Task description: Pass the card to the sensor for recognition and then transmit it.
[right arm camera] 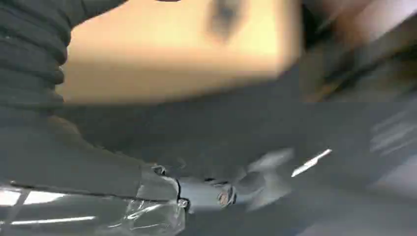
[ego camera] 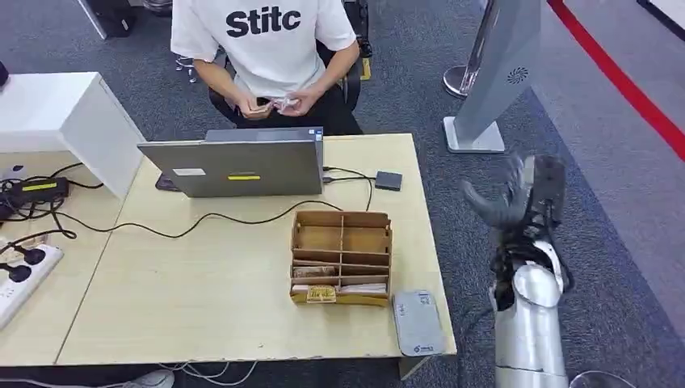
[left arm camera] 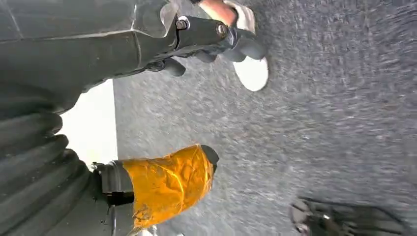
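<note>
Cardboard slotted box (ego camera: 341, 257) beside flat grey sensor (ego camera: 417, 322).

Office workspace: grey carpet floor (ego camera: 420, 73), wooden desk (ego camera: 202, 283) at frame center, laptop (ego camera: 242, 166), power strip (ego camera: 24, 279) at left edge, seated person (ego camera: 266, 48) at top.

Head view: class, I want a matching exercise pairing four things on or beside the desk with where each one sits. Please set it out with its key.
Things:
1. laptop
2. cardboard organizer
3. grey card reader
4. right hand

Places:
A. off the table's right edge, raised over the carpet
B. near the table's front right corner, lying flat
C. at the far side of the table, in front of the seated person
D. mid-table, between the laptop and the front edge

Pairs: 1-C, 2-D, 3-B, 4-A
</note>
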Tool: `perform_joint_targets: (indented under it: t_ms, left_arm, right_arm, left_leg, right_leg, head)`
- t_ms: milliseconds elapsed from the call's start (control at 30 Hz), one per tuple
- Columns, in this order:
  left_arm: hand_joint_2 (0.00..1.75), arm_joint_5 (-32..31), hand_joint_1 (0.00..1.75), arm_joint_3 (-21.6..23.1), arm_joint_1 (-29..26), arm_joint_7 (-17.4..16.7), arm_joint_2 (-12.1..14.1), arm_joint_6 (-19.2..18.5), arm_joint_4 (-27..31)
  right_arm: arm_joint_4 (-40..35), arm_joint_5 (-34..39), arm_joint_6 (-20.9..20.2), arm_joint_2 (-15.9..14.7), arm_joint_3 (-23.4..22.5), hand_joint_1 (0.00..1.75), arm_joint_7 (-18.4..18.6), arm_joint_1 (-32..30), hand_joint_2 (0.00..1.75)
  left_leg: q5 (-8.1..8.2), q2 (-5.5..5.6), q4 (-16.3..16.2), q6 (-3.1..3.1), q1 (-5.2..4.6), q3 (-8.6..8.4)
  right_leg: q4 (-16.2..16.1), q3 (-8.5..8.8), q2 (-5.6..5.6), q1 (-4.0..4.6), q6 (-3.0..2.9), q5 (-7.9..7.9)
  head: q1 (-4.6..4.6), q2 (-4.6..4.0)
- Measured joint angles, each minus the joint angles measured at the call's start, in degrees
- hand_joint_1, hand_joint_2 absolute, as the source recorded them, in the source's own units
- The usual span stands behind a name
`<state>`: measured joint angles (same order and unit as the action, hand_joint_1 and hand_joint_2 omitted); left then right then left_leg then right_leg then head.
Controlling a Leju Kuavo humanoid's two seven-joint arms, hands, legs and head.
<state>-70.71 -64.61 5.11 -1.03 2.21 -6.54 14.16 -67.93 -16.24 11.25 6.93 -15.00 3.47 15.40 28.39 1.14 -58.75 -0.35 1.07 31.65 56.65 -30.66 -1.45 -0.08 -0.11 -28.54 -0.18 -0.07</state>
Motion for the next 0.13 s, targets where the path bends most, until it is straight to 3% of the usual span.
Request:
perform_joint_targets:
  t_ms: [67, 100, 133]
  left_arm:
    - [1.75, 0.4, 0.00, -0.3, -0.4, 0.4, -0.2, 0.4, 0.0]
    - [1.75, 0.8, 0.00, -0.5, -1.1, 0.4, -0.2, 0.6, 0.0]
    - [1.75, 1.2, 0.00, -1.0, -2.1, 0.4, 0.3, 0.6, 0.0]
  right_arm:
    - [15.7, -1.7, -2.0, -5.0, -10.8, 0.00, -5.8, -5.4, 1.75]
    - [21.7, 0.1, -3.6, -6.9, -16.1, 0.00, -10.5, -8.6, 1.75]
    - [27.2, 2.6, -4.1, -7.3, -20.9, 0.00, -13.2, -10.6, 1.75]
  left_leg:
    - [0.07, 1.38, 0.0, 0.12, 0.09, 0.14]
    - [0.09, 1.55, 0.0, 0.14, 0.03, 0.36]
    - [0.21, 1.03, 0.0, 0.26, -0.13, 0.42]
  right_leg:
    - [-0.2, 0.64, -1.35, 0.12, 0.44, -0.39]
    - [-0.1, 0.71, -1.50, 0.03, 0.48, -0.41]
    - [-0.1, 0.35, -1.02, -0.05, 0.36, -0.30]
  head:
    - [0.40, 0.00]
    - [1.16, 0.00]
    - [1.38, 0.00]
